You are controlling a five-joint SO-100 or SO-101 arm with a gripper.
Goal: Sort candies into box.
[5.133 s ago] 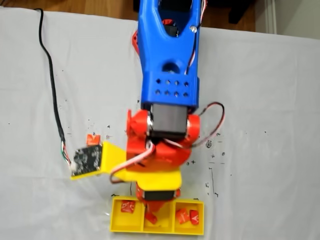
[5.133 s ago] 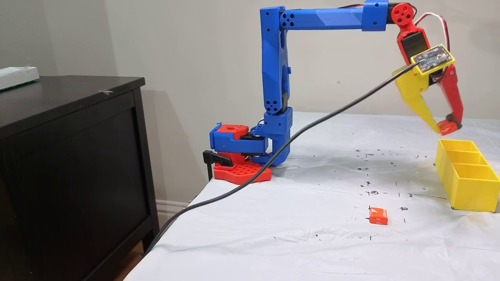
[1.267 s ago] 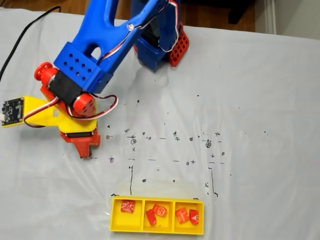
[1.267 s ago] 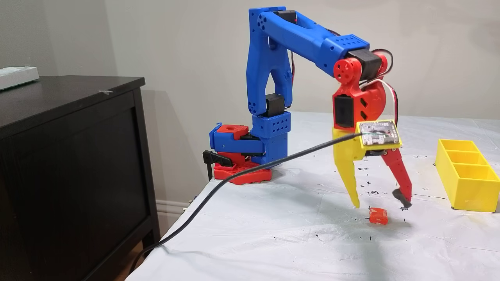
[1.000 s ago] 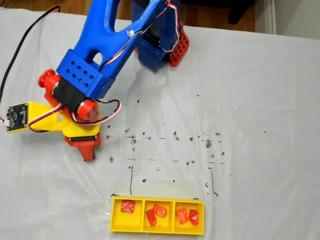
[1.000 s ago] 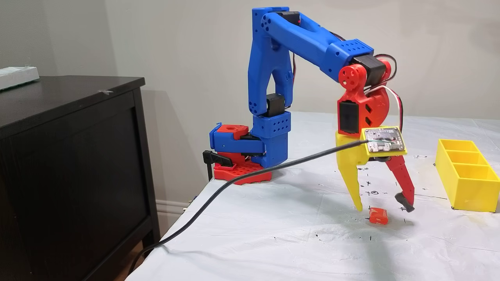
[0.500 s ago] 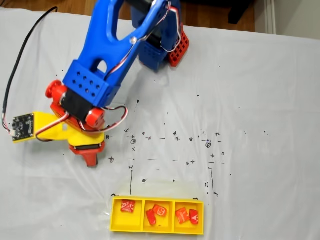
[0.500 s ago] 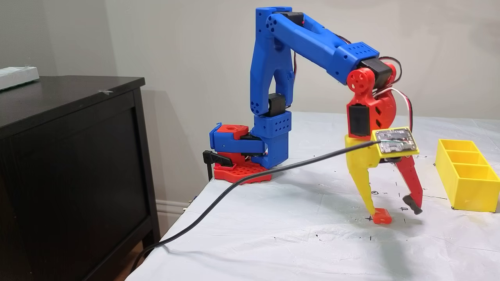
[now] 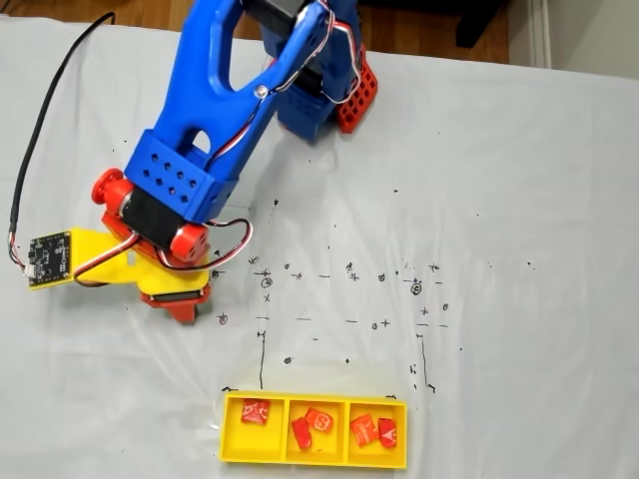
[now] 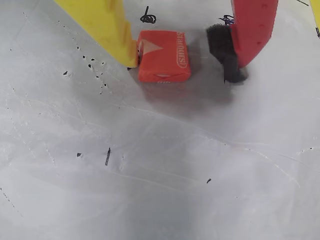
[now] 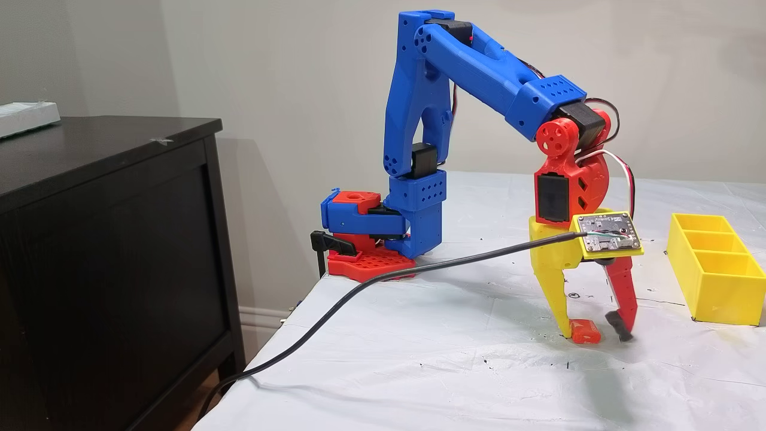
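Orange-wrapped candy sits at the wrist view's top between the gripper's spread jaws, yellow finger touching, red one apart. I'd judge it mid-grasp: next pinch, then carry to the yellow box.

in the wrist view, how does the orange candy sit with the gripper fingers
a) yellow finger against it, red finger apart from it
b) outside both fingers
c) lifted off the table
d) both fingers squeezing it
a: the orange candy lies on the table between the open gripper fingers, the yellow finger against its side, a gap before the red finger's black pad.
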